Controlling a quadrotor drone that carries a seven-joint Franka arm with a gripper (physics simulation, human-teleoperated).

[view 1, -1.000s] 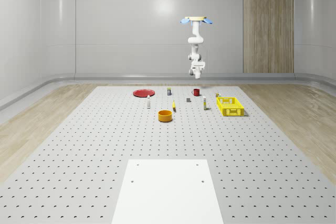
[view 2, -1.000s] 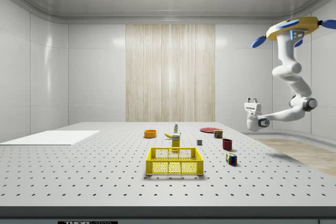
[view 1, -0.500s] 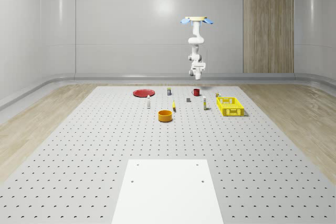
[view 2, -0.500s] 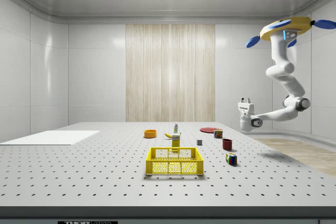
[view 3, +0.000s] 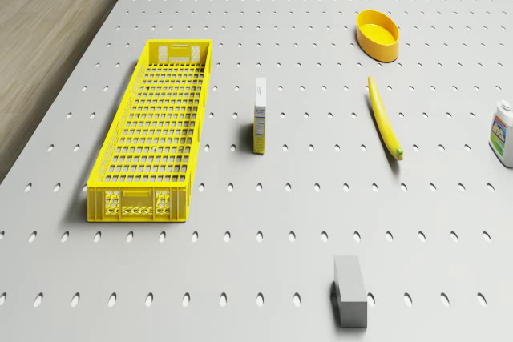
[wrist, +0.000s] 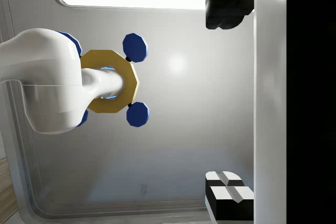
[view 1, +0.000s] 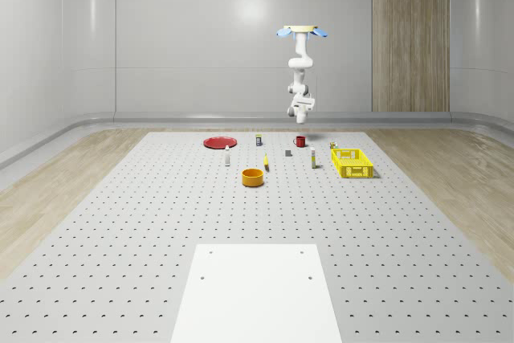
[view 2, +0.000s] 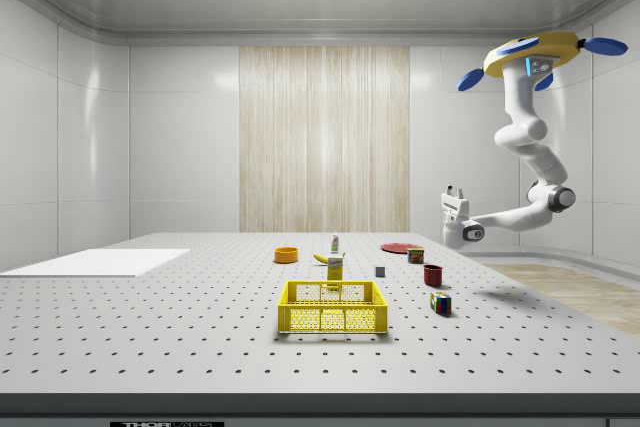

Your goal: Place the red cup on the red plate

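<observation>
One red cup [view 2: 433, 274] stands on the tabletop [view 1: 161, 214] near its far edge, well apart from the red plate [view 1: 219, 142]. We see the drone [view 2: 533, 51] hovering above that edge, its tool [view 2: 453, 191] released (fingers pointing upward).

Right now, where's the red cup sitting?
In the whole-scene view the red cup stands on the perforated table at the far end, right of the red plate, roughly under the hovering drone's gripper.
</observation>
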